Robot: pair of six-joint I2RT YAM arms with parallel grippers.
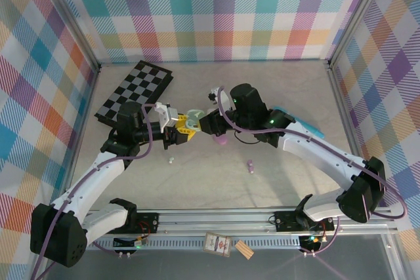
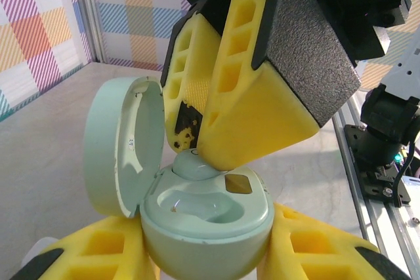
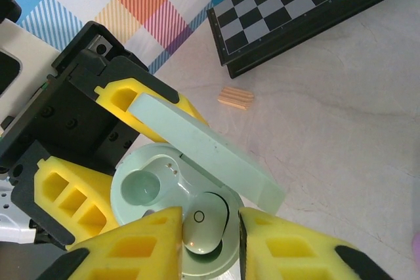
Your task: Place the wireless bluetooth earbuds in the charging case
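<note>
Earbud (image 3: 205,227), pale green, is pinched in the right end effector (image 3: 209,244) and rests at one socket of the open charging case (image 2: 210,218), which the left end effector (image 1: 184,129) clamps. Press straight down gently, hold the case steady, and release only once it is seated.

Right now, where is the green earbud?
Right wrist view, bottom centre: the green earbud sits between the fingers of the right gripper, in one slot of the open case the left gripper holds.
</note>
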